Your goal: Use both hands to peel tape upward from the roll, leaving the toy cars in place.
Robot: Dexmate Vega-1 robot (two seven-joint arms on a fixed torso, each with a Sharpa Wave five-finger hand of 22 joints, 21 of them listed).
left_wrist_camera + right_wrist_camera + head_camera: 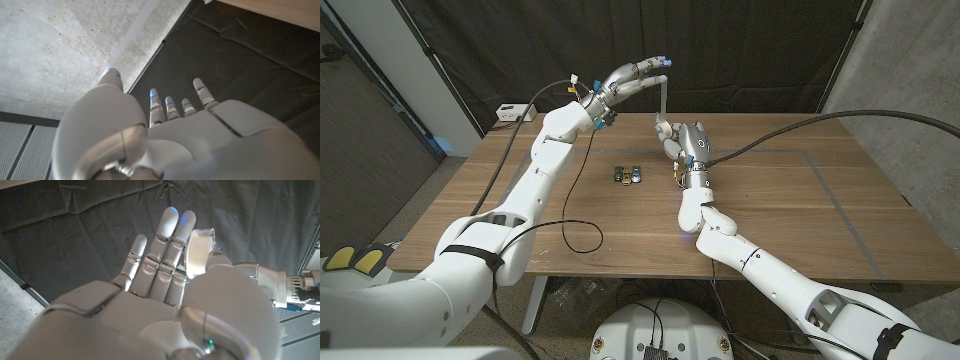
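The clear plastic tape roll (199, 251) is gripped in the right hand (686, 146), low above the wooden tabletop (790, 190). A pale strip of tape (666, 100) is seen stretched upward from it to the fingers (645, 75) of the raised left hand (625, 82), apparently stuck to the thumb tip. The small toy cars (627, 174) are parked on the table well to the left of the right hand. A tear or slipped pinch could be caused by an uneven pull; the cars could be knocked should the right hand drift sideways
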